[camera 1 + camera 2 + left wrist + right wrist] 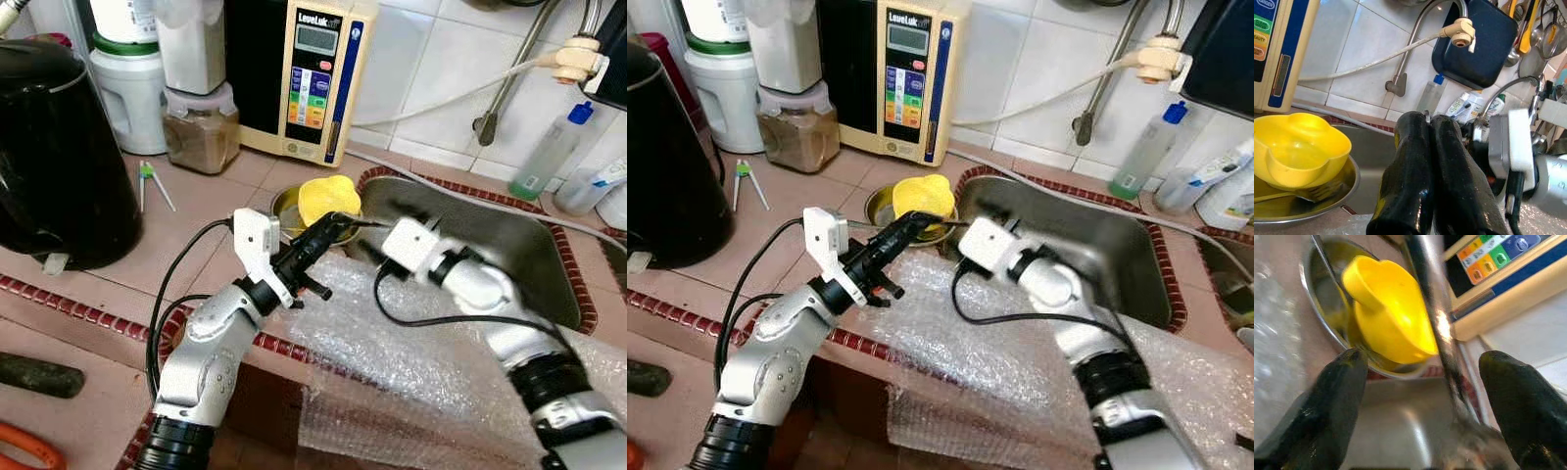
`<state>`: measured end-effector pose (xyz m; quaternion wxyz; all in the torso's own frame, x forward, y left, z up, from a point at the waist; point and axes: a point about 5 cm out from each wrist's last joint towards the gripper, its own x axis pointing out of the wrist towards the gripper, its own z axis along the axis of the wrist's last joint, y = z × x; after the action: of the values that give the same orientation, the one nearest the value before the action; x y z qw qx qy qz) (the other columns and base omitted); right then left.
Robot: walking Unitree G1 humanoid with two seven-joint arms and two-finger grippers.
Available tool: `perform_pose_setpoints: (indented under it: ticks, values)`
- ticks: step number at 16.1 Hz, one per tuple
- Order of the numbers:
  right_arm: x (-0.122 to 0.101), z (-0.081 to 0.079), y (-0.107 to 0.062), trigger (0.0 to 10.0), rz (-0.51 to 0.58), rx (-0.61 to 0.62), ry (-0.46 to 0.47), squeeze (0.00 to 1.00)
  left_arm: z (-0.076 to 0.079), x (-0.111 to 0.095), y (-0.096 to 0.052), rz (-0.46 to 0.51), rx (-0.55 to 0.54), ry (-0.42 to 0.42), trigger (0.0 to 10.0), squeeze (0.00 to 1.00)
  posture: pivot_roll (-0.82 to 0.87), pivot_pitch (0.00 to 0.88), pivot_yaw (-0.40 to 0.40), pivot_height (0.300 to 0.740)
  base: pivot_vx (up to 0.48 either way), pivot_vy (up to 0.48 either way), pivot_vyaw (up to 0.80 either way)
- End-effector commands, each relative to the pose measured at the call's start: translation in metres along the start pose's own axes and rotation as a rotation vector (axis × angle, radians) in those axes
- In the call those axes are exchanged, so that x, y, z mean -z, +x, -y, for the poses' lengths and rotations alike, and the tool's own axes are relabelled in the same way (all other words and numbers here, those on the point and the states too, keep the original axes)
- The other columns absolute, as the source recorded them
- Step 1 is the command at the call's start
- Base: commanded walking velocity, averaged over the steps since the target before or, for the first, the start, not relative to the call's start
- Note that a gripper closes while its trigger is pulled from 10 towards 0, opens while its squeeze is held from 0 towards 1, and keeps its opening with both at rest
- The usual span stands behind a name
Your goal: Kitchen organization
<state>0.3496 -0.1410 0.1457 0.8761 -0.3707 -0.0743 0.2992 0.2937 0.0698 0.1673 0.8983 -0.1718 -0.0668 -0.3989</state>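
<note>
Two grippers meet at the near left corner of the steel sink [549, 257]. Your left gripper [338, 224] has its fingers [1415, 171] pressed together on a thin metal utensil handle [1435, 318], which runs across the right wrist view. Your right gripper [1422, 382] has its fingers spread, one on each side of that handle. The yellow bowl [327, 199] sits in a steel dish [1327, 198] on the counter, just beside the sink, with a fork [1312, 192] under it. Bubble wrap [392, 343] covers the counter edge below the arms.
</note>
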Motion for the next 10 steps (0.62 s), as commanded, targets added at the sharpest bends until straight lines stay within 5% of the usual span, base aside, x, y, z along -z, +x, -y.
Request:
perform_pose_setpoints:
  ticks: [1, 4, 10]
  values:
    - [-0.004, 0.0, 0.003, 0.0, 0.023, -0.028, -0.006, 0.0, 0.007, -0.001, 0.003, 0.001, 0.035, 0.005, 0.0, 0.0, 0.17, 0.0, -0.104, 0.74, 0.0, 0.0, 0.0]
    - [-0.009, -0.012, 0.01, 0.0, 0.063, -0.078, 0.005, 0.0, 0.01, 0.001, 0.002, -0.006, 0.044, 0.0, 0.0, 0.0, 0.17, 0.0, -0.102, 0.74, 0.0, 0.0, 0.0]
    - [-0.008, -0.011, 0.008, 0.0, 0.082, -0.074, -0.009, 0.0, 0.012, 0.005, 0.001, -0.02, 0.052, 0.007, 0.0, 0.0, 0.17, 0.0, -0.097, 0.74, 0.0, 0.0, 0.0]
